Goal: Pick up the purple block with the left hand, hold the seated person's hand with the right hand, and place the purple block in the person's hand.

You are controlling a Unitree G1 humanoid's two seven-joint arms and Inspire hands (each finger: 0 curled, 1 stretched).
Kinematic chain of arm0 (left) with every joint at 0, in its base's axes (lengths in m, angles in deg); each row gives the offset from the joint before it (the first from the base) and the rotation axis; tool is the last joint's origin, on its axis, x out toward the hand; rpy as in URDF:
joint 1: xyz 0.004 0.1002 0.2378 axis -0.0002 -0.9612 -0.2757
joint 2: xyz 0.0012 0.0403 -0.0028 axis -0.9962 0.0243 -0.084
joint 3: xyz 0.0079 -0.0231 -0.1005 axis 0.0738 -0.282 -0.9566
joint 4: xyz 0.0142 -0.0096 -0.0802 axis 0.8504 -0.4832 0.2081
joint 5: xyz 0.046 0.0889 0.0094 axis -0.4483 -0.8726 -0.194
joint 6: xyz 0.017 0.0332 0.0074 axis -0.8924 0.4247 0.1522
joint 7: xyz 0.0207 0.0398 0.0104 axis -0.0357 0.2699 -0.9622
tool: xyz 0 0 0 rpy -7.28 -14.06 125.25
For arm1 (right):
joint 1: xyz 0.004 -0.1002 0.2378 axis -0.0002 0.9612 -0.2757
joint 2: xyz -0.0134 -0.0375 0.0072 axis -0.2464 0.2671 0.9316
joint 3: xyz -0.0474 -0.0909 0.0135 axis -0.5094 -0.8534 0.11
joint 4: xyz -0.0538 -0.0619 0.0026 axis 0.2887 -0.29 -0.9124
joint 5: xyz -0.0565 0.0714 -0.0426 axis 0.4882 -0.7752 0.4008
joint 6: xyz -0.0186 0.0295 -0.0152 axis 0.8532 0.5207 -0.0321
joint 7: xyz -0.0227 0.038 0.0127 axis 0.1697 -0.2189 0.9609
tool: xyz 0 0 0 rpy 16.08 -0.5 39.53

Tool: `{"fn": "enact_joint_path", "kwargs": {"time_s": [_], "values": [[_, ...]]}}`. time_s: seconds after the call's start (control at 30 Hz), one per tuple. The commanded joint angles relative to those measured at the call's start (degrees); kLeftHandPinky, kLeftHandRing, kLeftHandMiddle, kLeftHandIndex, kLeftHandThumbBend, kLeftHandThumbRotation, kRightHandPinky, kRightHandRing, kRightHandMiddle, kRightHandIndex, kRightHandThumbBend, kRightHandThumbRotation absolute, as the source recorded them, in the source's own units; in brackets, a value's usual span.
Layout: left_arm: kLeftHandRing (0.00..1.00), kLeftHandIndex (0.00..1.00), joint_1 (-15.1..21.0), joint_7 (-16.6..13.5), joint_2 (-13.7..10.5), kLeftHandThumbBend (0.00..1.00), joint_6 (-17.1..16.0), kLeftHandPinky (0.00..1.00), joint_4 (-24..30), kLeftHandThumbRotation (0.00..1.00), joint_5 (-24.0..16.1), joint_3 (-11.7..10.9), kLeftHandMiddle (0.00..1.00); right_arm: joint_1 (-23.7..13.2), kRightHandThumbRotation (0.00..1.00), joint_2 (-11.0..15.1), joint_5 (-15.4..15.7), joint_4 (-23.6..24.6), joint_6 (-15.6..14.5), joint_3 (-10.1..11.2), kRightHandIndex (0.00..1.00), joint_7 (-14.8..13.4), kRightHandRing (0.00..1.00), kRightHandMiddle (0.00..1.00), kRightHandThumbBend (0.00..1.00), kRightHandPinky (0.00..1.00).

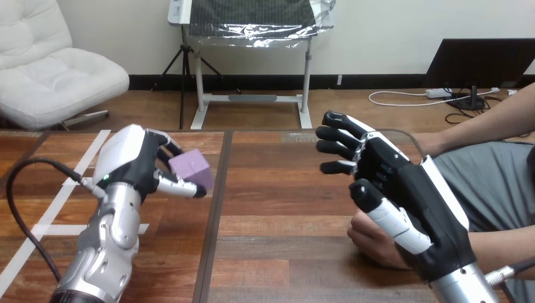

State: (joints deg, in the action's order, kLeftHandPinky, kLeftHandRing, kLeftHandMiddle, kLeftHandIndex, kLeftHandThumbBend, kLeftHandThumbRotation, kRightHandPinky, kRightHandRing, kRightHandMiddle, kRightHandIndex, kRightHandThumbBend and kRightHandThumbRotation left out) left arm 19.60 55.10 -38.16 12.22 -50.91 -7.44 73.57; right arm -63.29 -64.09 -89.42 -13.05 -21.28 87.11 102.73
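The purple block sat in the robot's left hand over the left part of the wooden table; the fingers curled over its top rear edge and the thumb pressed along its lower front, so the block was pinched between them; its rear left part was hidden behind the fingers, and whether its underside cleared the table could not be told; the left arm's silver forearm ran down to the view's bottom edge and was cut off there, lying over strips of white tape on the table; well apart to the right, the right hand hung with its fingers spread and nearly straight, pointing left, clamped on nothing; the person's hand lay below it, near the table's right side, loosely closed; most of it was covered by the right hand's thumb and palm, so contact between the two could not be made out; a second arm of the person crossed the upper right, its hand hidden behind the right hand's back.
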Motion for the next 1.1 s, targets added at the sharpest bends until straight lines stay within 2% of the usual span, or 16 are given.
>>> {"fn": "enact_joint_path", "kwargs": {"time_s": [0.0,0.27,0.47,0.8,1.07], "values": [[0.36,0.47,0.84,1.25,0.38,0.71,1.99,0.28,8.00,0.00,0.66,-1.74,0.44,-5.69,0.74,2.22,2.22,-3.61,3.86,2.62,0.87,-1.32,0.85,0.87,0.81,0.75],[0.36,0.48,-0.54,3.98,0.68,0.69,5.24,0.29,15.27,0.00,1.31,-2.24,0.44,-8.84,0.67,4.52,2.97,-9.15,6.64,4.52,0.88,-1.38,0.86,0.88,0.79,0.79],[0.36,0.47,-1.71,6.36,0.72,0.68,7.55,0.28,20.83,0.00,1.59,-2.49,0.43,-11.14,0.67,7.27,5.54,-13.53,10.09,5.84,0.89,-1.86,0.88,0.90,0.79,0.81],[0.37,0.47,-3.55,8.85,0.93,0.68,10.28,0.29,28.15,0.00,1.40,-2.97,0.44,-13.90,0.67,12.53,9.92,-18.72,12.32,7.68,0.91,-2.95,0.88,0.91,0.79,0.82],[0.38,0.47,-4.67,10.45,1.05,0.68,12.24,0.31,32.50,0.00,1.17,-3.23,0.45,-15.45,0.67,16.25,12.33,-22.26,13.81,8.18,0.91,-3.67,0.88,0.91,0.82,0.81]]}}
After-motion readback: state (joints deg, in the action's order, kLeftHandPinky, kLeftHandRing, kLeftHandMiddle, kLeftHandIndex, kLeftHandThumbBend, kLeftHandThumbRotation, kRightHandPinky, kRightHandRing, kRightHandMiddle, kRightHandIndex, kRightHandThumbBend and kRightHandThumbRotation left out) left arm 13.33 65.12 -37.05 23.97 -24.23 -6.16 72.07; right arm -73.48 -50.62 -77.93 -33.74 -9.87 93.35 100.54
